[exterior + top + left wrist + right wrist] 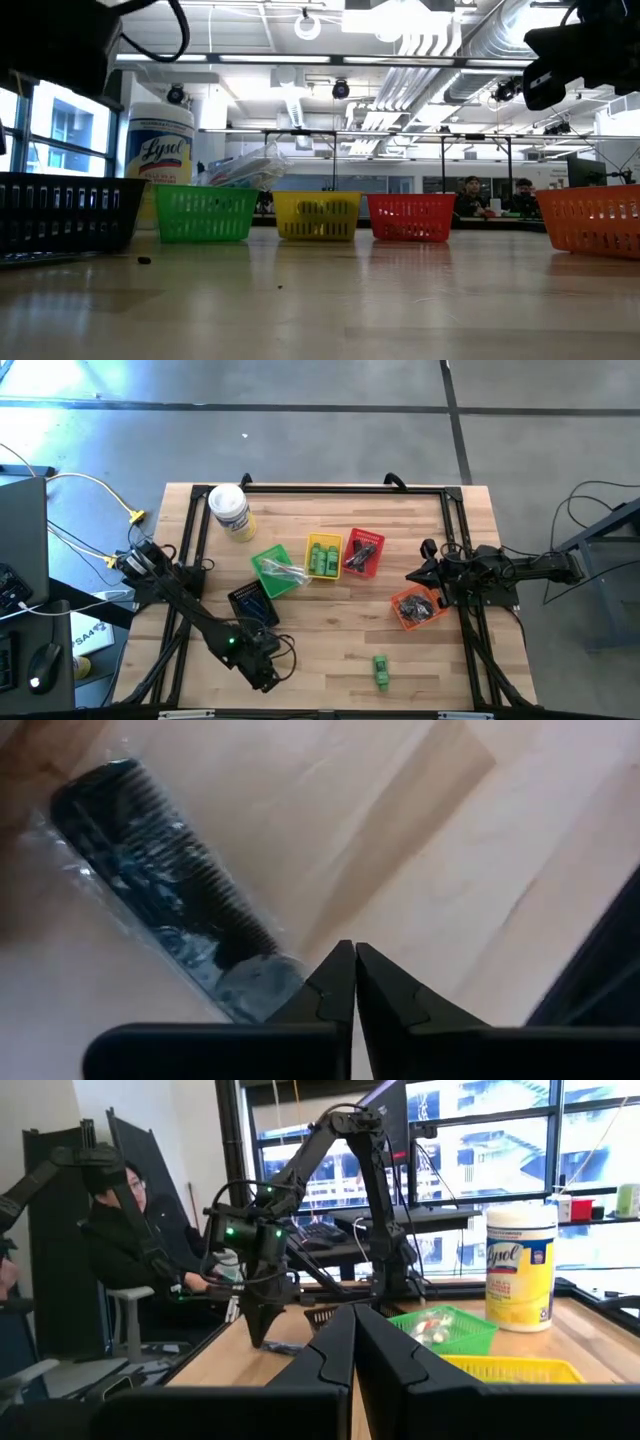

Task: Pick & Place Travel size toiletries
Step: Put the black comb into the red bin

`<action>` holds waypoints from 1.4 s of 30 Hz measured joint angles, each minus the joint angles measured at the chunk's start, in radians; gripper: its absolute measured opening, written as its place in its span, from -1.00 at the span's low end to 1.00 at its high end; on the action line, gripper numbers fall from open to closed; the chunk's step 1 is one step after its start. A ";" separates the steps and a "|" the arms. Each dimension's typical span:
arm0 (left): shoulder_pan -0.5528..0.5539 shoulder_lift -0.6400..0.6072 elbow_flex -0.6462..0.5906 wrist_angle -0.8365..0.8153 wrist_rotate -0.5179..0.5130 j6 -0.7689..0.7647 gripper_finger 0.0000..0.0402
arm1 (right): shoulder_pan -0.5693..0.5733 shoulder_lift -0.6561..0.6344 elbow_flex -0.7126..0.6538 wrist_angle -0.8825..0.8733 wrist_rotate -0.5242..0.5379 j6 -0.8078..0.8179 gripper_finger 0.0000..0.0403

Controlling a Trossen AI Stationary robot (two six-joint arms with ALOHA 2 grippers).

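- Wooden plank tabletop fills the foreground of the low view; five small plastic baskets stand across its middle, with one bright green mini bottle lying loose well apart from them, near the front edge.
- Large white wipes canister with a yellow label stands upright at the far left corner, outside the work.
- Left gripper, at the front left of the table just past the black basket, points straight down with its jaws pressed together and nothing between them; in the left wrist view the fingertips meet just beside the comb's near end.
- Right gripper waits at the right side between the red basket and the orange basket, closed and empty.
- Black plastic comb in a clear wrapper lies flat on the bare wood directly below the left gripper. Its long axis runs diagonally away from the fingertips, teeth facing the open table, one end almost at the tips.
- Risk, as a judgement: closed jaws descending here would only push the comb. Once opened, a grasp at the extreme end may catch loose wrapper alone, so the comb could pivot, slip or drop. A thin, flat item also invites the tips to scrape the wood.
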 joint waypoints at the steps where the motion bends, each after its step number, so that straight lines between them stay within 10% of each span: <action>1: 0.000 0.000 0.001 0.006 0.000 -0.010 -0.94 | 0.000 0.000 0.000 -0.001 0.000 0.001 -0.99; 25: -0.013 0.067 0.218 -0.379 0.008 -0.249 0.21 | 0.000 0.000 0.000 -0.002 -0.033 0.010 -0.99; 42: -0.013 0.174 0.219 -0.355 0.005 -0.255 0.29 | 0.000 0.000 0.000 -0.002 -0.026 0.025 -0.99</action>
